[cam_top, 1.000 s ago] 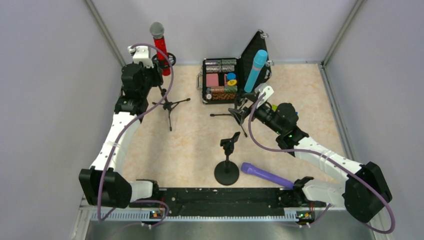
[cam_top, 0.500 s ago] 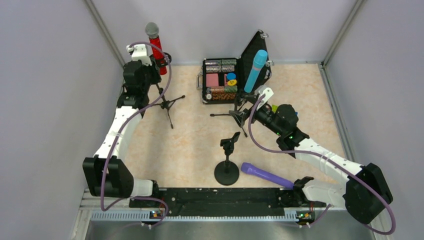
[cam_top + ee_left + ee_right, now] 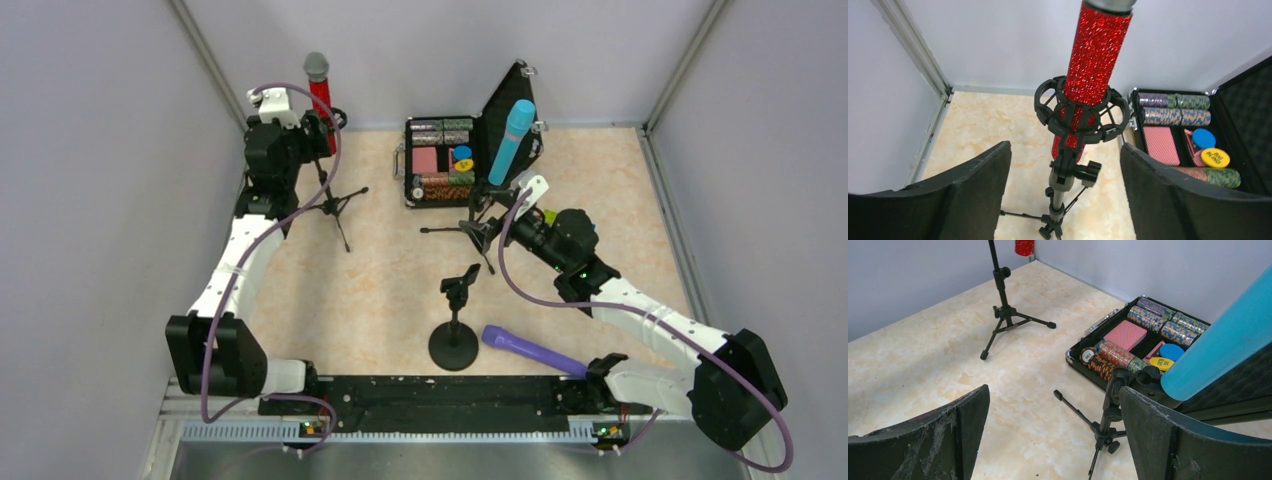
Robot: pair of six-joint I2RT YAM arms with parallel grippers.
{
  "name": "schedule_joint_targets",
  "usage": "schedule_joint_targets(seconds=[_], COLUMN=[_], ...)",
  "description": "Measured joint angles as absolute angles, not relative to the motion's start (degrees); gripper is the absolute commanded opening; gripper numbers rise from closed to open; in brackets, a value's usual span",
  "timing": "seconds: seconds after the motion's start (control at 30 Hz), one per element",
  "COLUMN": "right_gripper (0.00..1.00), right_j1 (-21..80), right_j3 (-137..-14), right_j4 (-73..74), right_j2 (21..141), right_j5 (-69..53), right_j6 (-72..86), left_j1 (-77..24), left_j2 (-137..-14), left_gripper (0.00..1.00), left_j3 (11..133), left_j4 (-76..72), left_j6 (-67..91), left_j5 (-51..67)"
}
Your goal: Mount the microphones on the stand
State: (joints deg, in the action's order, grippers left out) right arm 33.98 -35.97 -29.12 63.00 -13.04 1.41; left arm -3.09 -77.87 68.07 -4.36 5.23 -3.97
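The glittery red microphone (image 3: 1098, 50) with a silver mesh head (image 3: 316, 66) stands upright in the black ring mount (image 3: 1079, 110) of the left tripod stand (image 3: 335, 205). My left gripper (image 3: 1064, 150) is open, with its jaws on either side of the stand's pole and touching nothing. The light blue microphone (image 3: 511, 140) sits tilted on the second tripod stand (image 3: 1108, 410). Beside it my right gripper (image 3: 1053, 390) is open and empty. The purple microphone (image 3: 530, 349) lies flat on the table next to the round-base stand (image 3: 455, 320), whose clip is empty.
An open black case (image 3: 440, 160) of poker chips and cards stands at the back centre, just behind the blue microphone's stand. Grey walls close in the table on the left, back and right. A black rail (image 3: 440, 390) runs along the near edge.
My left gripper has opened and let go of the stand of the red microphone, which now stands more upright in its mount. The left arm moved slightly towards the back wall. The right arm has not moved.
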Motion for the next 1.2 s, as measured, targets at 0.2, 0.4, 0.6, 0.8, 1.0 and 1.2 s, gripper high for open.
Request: schedule_joint_targets(seconds=[0.2, 0.4, 0.6, 0.8, 1.0, 1.2], right_gripper=[0.98, 0.98, 0.98, 0.98, 0.98, 0.98], right_j1=[34.0, 34.0, 34.0, 34.0, 34.0, 34.0], right_j3=[-35.7, -35.2, -35.2, -35.2, -35.2, -35.2], right_j4=[-29.2, -29.1, -29.1, -29.1, -29.0, -28.6], right_j2=[62.9, 62.7, 62.6, 62.6, 62.4, 61.0], right_j5=[-12.6, -12.5, -12.4, -12.4, -12.4, -12.4], right_j6=[1.4, 1.3, 1.2, 1.2, 1.2, 1.2], left_j1=[-3.1, -3.1, -3.1, -3.1, -3.1, -3.5], left_j2=[-76.5, -76.3, -76.3, -76.3, -75.2, -71.9], left_gripper=[0.99, 0.99, 0.99, 0.99, 0.99, 0.99], left_j3=[68.0, 67.7, 67.5, 67.5, 67.4, 65.0], left_j4=[-6.9, -7.5, -7.4, -6.3, -3.0, -1.2], left_j6=[5.7, 5.9, 6.1, 6.2, 7.5, 9.3], left_j5=[-3.9, -3.9, -3.5, -0.3, 6.1, 14.0])
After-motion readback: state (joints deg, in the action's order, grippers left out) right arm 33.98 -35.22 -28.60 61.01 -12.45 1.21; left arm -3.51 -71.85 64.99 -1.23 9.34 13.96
